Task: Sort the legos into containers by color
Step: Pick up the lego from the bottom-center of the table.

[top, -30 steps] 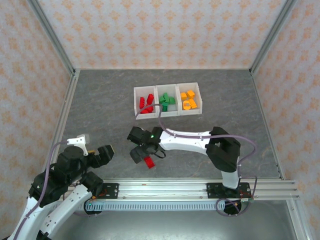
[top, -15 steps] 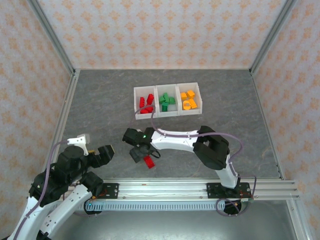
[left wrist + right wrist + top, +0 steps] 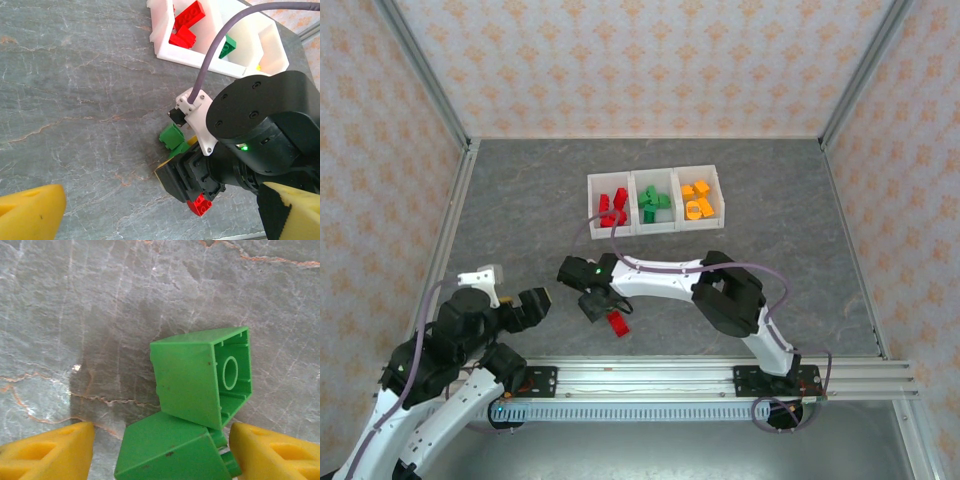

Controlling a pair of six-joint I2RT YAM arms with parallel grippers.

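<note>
The right gripper [image 3: 592,303] is down on the grey stone-patterned tabletop [image 3: 510,220], on the near side of the row of three joined translucent white plastic bins [image 3: 660,229]. Its yellow-padded fingers [image 3: 45,452] are spread wide and straddle two small green studded plastic bricks [image 3: 200,375] without pinching them. Bare table shows between one pad and the lower brick, while the other pad sits right at that brick's edge, too close to call contact. The upper green one lies tipped on its side, hollow underside showing, resting against the lower one, whose far end is cut off by the frame. From above, the right wrist covers the pair. A small red studded plastic brick [image 3: 617,323] lies a little farther from the bins, just beside that gripper, and in the left wrist view it is half tucked under a finger. A small green light [image 3: 242,147] glows on the right wrist, and a purple cable [image 3: 215,55] arcs across the bins' front. In the bins, red bricks [image 3: 612,208] fill the left compartment, green bricks [image 3: 653,203] the middle and orange bricks [image 3: 697,200] the right. The left gripper [image 3: 535,303] hangs well to the left of the bins, nearer the bases, jaws wide apart and holding nothing. Broad bare table runs from both ends of the bins out to the metal side rails [image 3: 450,230].
</note>
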